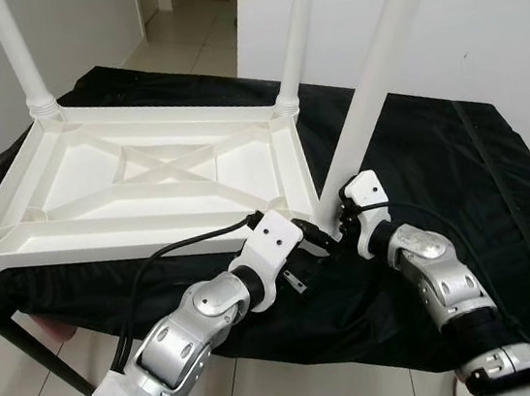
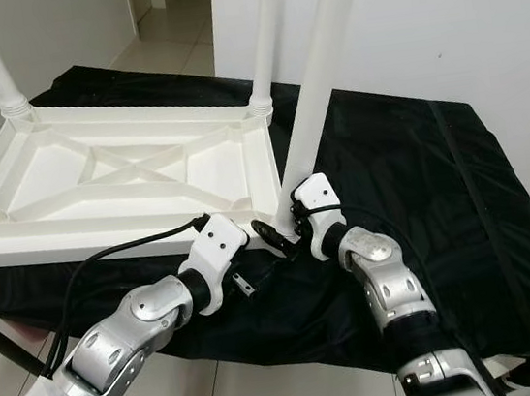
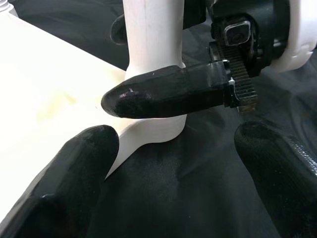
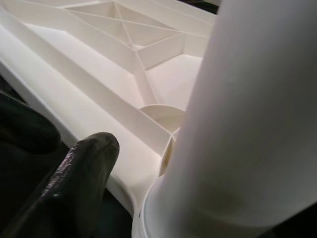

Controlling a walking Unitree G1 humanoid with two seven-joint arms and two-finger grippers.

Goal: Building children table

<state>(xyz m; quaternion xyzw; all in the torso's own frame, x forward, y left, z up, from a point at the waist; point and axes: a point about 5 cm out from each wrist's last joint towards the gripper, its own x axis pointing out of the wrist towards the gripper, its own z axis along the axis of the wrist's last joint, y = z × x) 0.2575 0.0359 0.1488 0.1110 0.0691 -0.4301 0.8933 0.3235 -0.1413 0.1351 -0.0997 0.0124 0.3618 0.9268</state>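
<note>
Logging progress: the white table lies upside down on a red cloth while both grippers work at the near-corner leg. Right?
Not quite: the cloth is black, as the left eye view shows. The upside-down table and both grippers, left gripper and right gripper, at the near-corner leg are right.

Both silver arms are stretched forward and angled in toward each other, wrists nearly meeting; the left gripper (image 3: pixel 173 163) is held with its fingers (image 3: pixel 74 173) spread wide apart; the right gripper (image 1: pixel 334 216) is tucked in just across from it, one black finger (image 3: pixel 168 91) seen crossing sideways in the left wrist view, another (image 4: pixel 81 173) blurred close up.
</note>
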